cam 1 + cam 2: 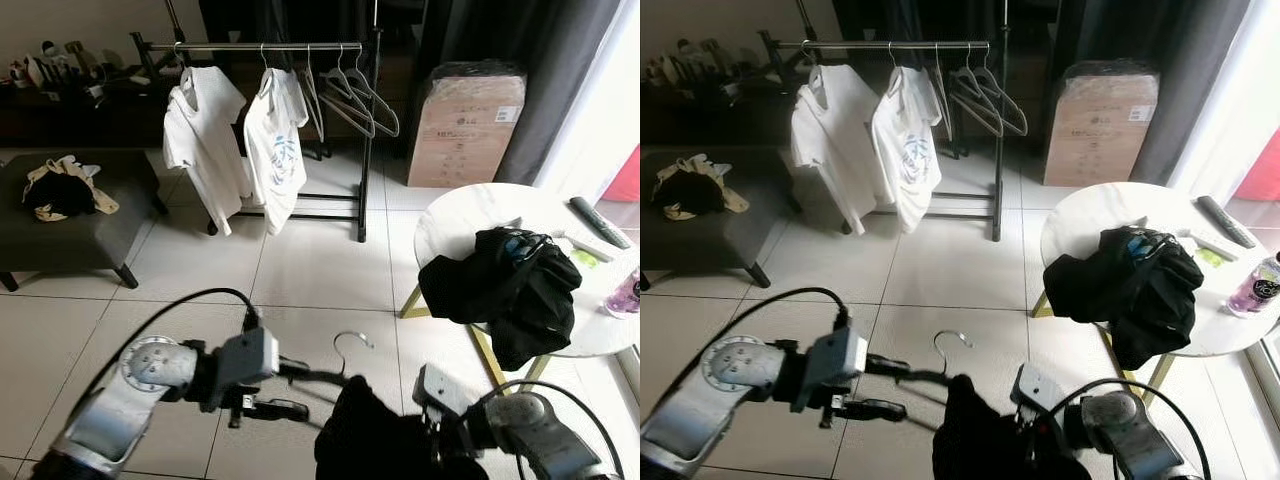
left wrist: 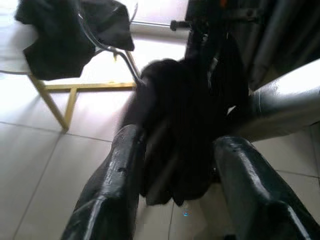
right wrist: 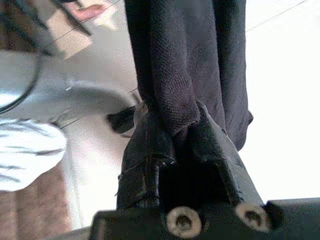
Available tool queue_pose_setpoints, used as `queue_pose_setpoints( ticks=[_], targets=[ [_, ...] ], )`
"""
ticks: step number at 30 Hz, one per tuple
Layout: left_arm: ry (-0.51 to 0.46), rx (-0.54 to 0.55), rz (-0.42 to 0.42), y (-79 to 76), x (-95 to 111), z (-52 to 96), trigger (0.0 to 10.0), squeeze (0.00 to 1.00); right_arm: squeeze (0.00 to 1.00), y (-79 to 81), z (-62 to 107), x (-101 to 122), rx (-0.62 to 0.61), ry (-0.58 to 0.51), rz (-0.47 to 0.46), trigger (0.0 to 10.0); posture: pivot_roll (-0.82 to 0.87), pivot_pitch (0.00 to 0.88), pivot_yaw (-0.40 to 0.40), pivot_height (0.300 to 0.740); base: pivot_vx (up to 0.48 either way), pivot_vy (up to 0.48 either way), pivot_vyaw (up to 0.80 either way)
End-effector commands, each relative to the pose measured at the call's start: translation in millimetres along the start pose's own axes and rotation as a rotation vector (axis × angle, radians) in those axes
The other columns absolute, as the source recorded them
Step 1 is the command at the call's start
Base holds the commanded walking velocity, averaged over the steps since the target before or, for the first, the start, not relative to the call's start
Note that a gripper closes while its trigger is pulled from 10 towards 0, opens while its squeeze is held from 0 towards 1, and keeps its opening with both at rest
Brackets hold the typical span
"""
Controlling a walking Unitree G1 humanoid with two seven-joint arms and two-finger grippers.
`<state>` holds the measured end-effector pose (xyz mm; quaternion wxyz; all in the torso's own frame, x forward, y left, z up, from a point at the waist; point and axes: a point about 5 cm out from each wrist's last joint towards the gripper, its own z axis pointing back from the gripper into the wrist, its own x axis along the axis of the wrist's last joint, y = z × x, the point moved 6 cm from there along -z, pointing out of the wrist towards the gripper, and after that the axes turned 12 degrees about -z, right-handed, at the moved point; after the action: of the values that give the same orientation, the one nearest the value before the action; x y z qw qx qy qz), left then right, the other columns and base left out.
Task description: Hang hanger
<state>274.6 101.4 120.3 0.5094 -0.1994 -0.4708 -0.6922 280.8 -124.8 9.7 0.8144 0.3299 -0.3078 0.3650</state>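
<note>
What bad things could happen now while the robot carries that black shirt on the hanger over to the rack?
1. The right gripper pinches only a fold of the black garment, so it might slide off the hanger.
2. The clothes rack stands across the floor, so walking could shake the load.
3. The left gripper is open around the cloth, giving little backup.

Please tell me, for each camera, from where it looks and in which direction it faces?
Left eye view: head, forward and down at clothes rack; both arms show.
Right eye view: same scene, shares round table.
Left wrist view: along left gripper, open around black garment.
Right wrist view: along right gripper, pinching that garment; shared with head views.
</note>
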Motion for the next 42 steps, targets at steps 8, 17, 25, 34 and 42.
queue_pose_setpoints(
  ticks=[8, 17, 25, 34, 42],
  targets=[
    [-0.074, 0.268, 0.143, 23.3, 6.7, 40.2, 10.0, 1.00, 0.00, -13.4, -3.2, 7.8, -0.080, -0.059, 0.006, 0.0, -0.02, 0.160, 0.024, 0.740, 0.000, 0.000, 0.00],
    [-0.178, 1.084, 0.455, 93.5, -6.9, 63.7, 10.0, 0.00, 0.00, -54.3, -12.5, -6.4, -0.398, -0.143, -0.217, 0.0, -0.01, 0.144, 0.022, 0.740, 0.000, 0.000, 0.00],
    [-0.018, 1.122, 0.570, 79.5, -29.6, 33.5, 10.0, 0.00, 0.00, -80.9, -4.9, -48.1, -0.739, -0.258, -0.574, 0.0, -0.01, 0.135, 0.021, 0.740, 0.000, 0.000, 0.00],
    [0.584, 0.984, 0.731, -33.4, -183.7, 36.0, 10.0, 0.00, 0.00, -81.7, 15.5, -108.5, -0.986, -0.291, -0.888, 0.0, 0.00, 0.117, 0.023, 0.740, 0.000, 0.000, 0.00],
    [0.792, 0.831, 0.889, -123.3, -218.7, 17.7, 10.0, 0.00, 0.00, -74.7, 27.3, -139.9, -1.077, -0.301, -0.999, 0.0, 0.00, 0.107, 0.015, 0.740, 0.000, 0.000, 0.00]
  ],
)
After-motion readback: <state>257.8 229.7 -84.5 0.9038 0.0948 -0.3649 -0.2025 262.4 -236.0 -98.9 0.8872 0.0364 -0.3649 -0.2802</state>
